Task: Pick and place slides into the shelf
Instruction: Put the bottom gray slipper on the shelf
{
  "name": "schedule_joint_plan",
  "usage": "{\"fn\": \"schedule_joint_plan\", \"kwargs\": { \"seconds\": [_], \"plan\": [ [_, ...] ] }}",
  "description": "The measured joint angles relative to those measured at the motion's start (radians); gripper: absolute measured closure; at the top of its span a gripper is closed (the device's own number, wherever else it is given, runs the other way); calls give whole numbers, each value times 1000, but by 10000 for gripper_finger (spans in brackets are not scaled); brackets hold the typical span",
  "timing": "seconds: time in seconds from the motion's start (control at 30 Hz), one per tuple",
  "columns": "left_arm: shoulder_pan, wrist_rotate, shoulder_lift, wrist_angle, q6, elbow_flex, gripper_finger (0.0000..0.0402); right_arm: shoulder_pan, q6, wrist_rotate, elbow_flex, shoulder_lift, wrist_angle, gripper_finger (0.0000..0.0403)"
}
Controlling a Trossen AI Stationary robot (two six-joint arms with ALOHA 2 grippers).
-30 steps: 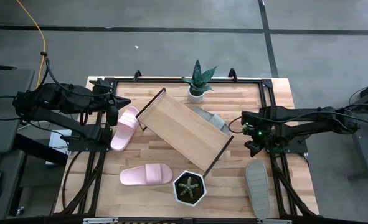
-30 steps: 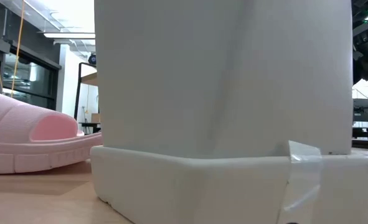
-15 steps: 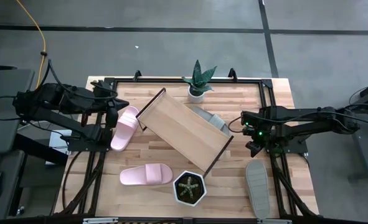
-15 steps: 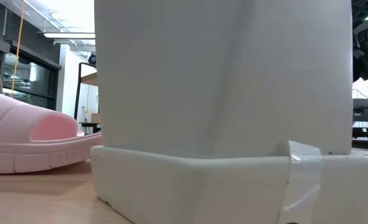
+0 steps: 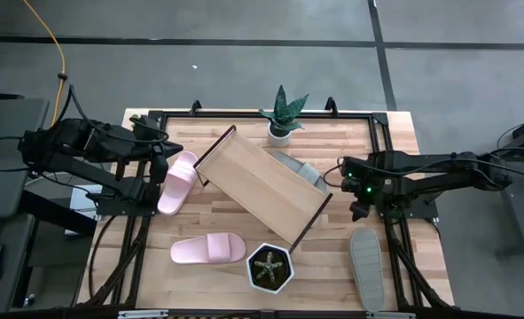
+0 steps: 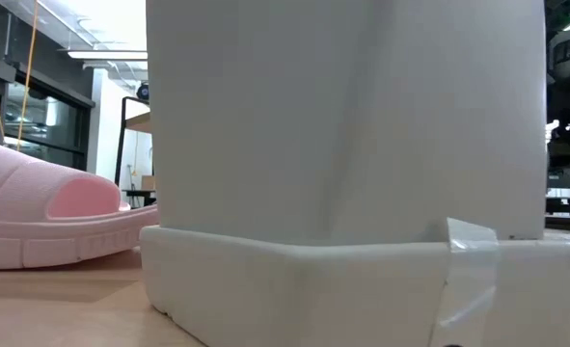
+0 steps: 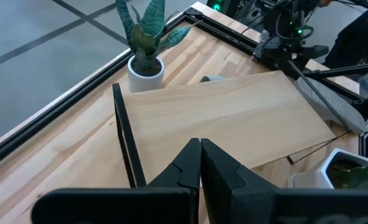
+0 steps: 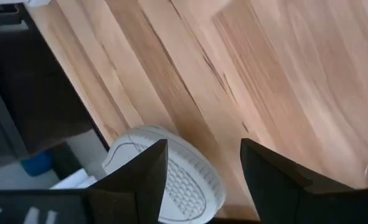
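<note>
The shelf (image 5: 262,184), a light wooden board with black end frames, stands diagonally mid-table. One pink slide (image 5: 179,182) lies by its left end and another (image 5: 208,249) lies near the front. One grey slide (image 5: 301,170) shows partly from behind the board. Another grey slide (image 5: 367,268) lies sole up at the near right. My right gripper (image 8: 203,146) hovers open above this slide's far end (image 8: 171,180), touching nothing. My left gripper (image 7: 200,155) is shut and empty, held high at the table's left, facing the shelf (image 7: 221,118).
A white pot with a snake plant (image 5: 282,120) stands at the far edge. A hexagonal white pot with a cactus (image 5: 269,269) stands near the front and fills the low view (image 6: 342,164). A black frame (image 5: 386,142) runs around the tabletop.
My right gripper has rolled about its own axis while staying where it was, still open. The slides and the shelf have not moved.
</note>
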State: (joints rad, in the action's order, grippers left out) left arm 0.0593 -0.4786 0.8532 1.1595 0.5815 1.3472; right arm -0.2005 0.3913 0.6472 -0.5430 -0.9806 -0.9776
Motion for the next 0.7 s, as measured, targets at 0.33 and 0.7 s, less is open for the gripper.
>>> {"fn": "schedule_joint_plan", "kwargs": {
  "seconds": [0.33,0.7],
  "plan": [
    [0,1,0,5,-1,0,401,0,-97,1,0,0,11,210],
    [0,1,0,4,-1,0,401,0,67,-53,0,0,116,210]
  ]
}}
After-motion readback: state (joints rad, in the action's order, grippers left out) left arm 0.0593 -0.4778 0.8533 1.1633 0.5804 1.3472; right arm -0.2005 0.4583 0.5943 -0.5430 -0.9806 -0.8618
